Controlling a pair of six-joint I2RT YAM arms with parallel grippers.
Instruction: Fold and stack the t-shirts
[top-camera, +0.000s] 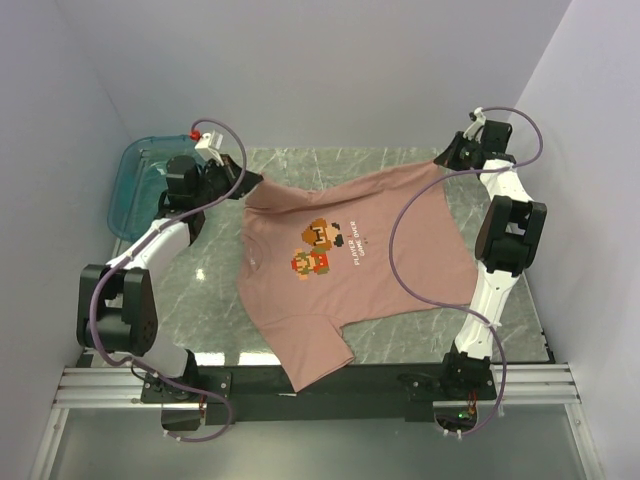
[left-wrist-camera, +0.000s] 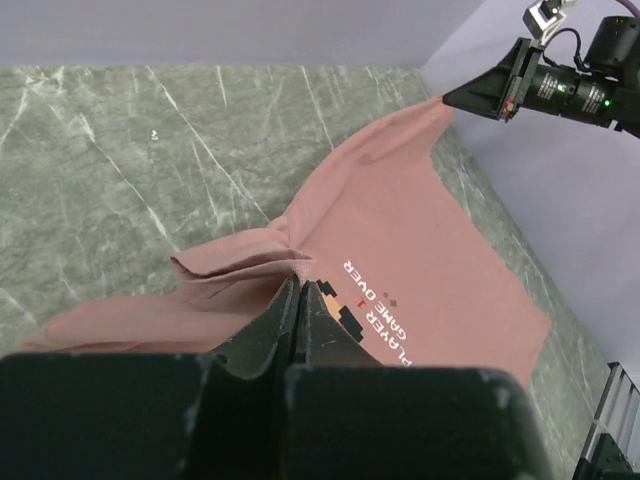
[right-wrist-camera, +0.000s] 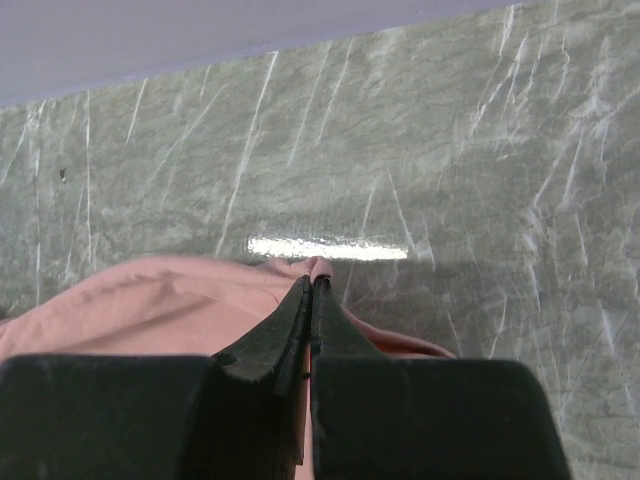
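Note:
A dusty-pink t-shirt (top-camera: 400, 260) with a pixel-art character and white text lies spread across the marble table, print up; one sleeve hangs over the near edge. My left gripper (top-camera: 243, 183) is shut on the shirt's far-left part by the sleeve; in the left wrist view the fingers (left-wrist-camera: 298, 290) pinch a bunched fold of the shirt (left-wrist-camera: 400, 230). My right gripper (top-camera: 443, 160) is shut on the shirt's far-right corner; in the right wrist view the jaws (right-wrist-camera: 312, 285) clamp a ridge of pink cloth (right-wrist-camera: 150, 305).
A teal translucent tray (top-camera: 130, 180) stands at the far left of the table, behind the left arm. White walls close in the left, back and right. The right arm's purple cable (top-camera: 400, 250) loops over the shirt.

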